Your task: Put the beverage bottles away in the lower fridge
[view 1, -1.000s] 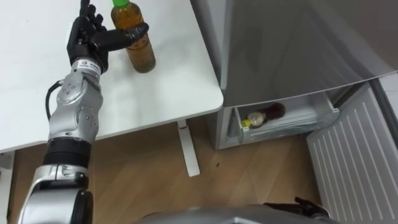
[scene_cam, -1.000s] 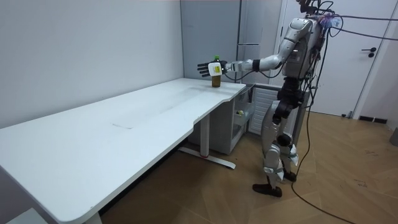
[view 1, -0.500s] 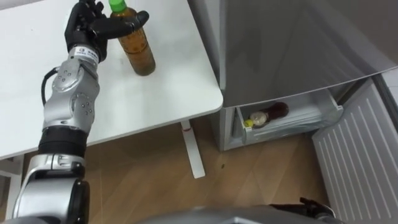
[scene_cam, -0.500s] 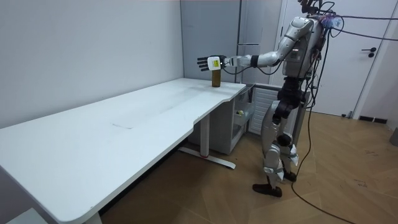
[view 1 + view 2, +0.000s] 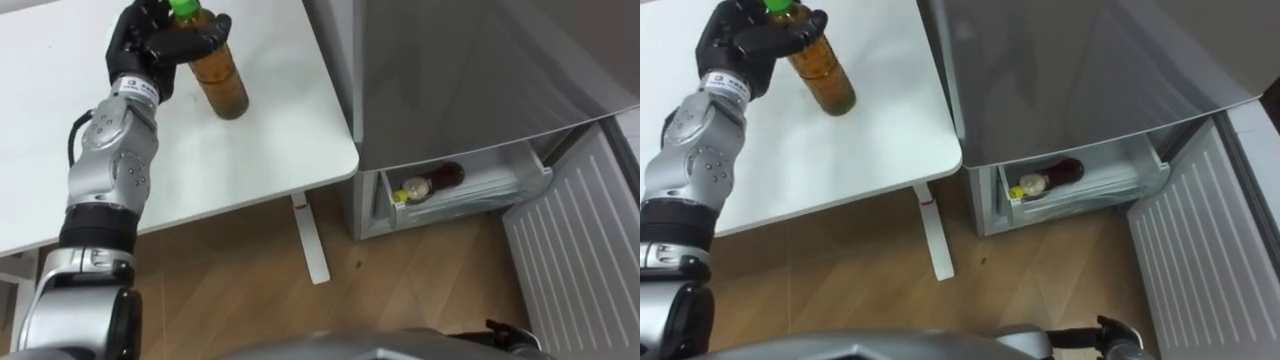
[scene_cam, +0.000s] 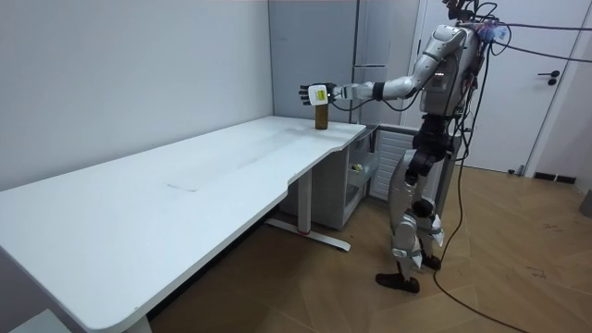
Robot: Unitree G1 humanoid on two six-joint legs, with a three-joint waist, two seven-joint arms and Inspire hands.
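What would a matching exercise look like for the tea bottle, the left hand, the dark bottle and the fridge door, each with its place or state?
Things:
1. tea bottle
2. left hand
3. dark bottle
4. fridge door

Places or states:
A. lying in the lower fridge drawer
B. swung open
C. standing on the white table
D. starting to close at a bottle's neck

Pairs: 1-C, 2-D, 3-A, 4-B

Two drink bottles (image 5: 222,78) (image 5: 432,183), one table (image 5: 255,150), one fridge (image 5: 480,70).

Bare office-like room: long white desk (image 6: 185,194), grey fridge (image 6: 375,37), wood floor (image 6: 518,268).
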